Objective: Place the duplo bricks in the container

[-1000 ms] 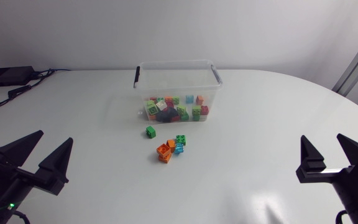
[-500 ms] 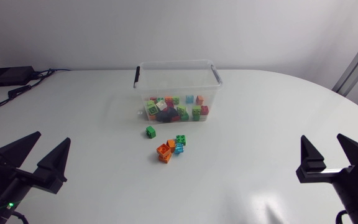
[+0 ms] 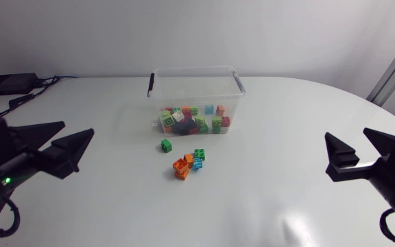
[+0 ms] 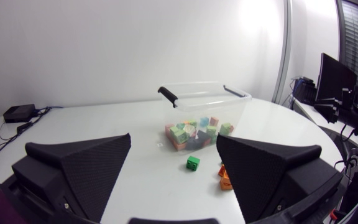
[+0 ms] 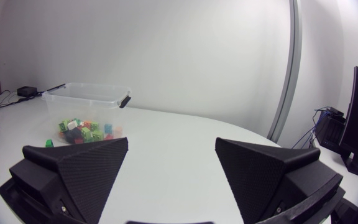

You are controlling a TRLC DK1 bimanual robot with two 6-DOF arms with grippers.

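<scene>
Left gripper [image 3: 78, 128], fingers wide and empty, has swung up and turned in toward the middle, so a pickup looks to be starting. Ahead of it, well apart, lies the green brick [image 3: 166, 145]. Right of that sits the orange-green-blue cluster [image 3: 188, 163], farther from the container [image 3: 184, 96]. Right gripper [image 3: 347, 134] is spread wide too.
</scene>
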